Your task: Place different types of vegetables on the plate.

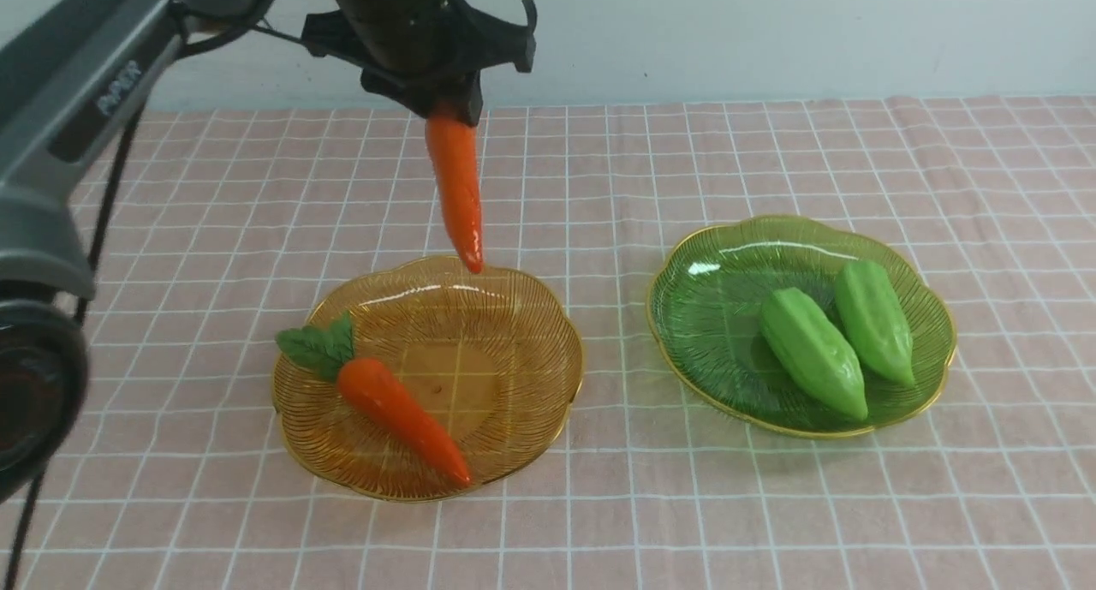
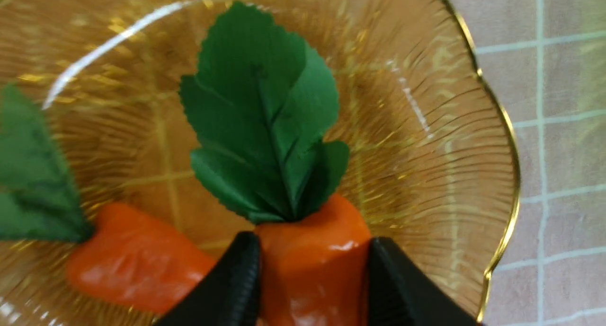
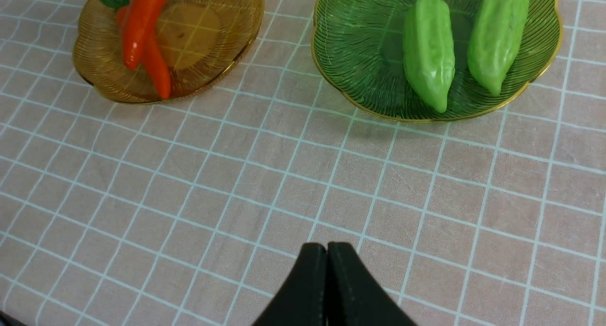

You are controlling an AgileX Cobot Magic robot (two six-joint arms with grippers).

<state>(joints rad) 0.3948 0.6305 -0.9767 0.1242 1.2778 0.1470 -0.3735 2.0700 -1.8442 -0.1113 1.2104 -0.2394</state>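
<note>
My left gripper [image 1: 445, 110] is opening around an orange carrot [image 1: 456, 187] that hangs tip down above the far rim of the amber plate [image 1: 539, 350]. Seen from the left wrist, the black fingers [image 2: 236, 278] flank the carrot's thick end [image 2: 312, 255] under its green leaves [image 2: 265, 127]. A second carrot [image 1: 398, 414] lies in the amber plate with its leaves [image 1: 317, 346] over the left rim. Two light-green gourds [image 1: 813, 350] [image 1: 873, 320] lie side by side in the green plate [image 1: 702, 316]. The right gripper [image 3: 326, 250] is shut and empty above the cloth, nearer to me than both plates.
A pink checked cloth [image 1: 616, 504] covers the table. The left arm's grey links [image 1: 68, 128] and cable fill the left edge of the front view. A pale wall [image 1: 771, 33] stands behind the table.
</note>
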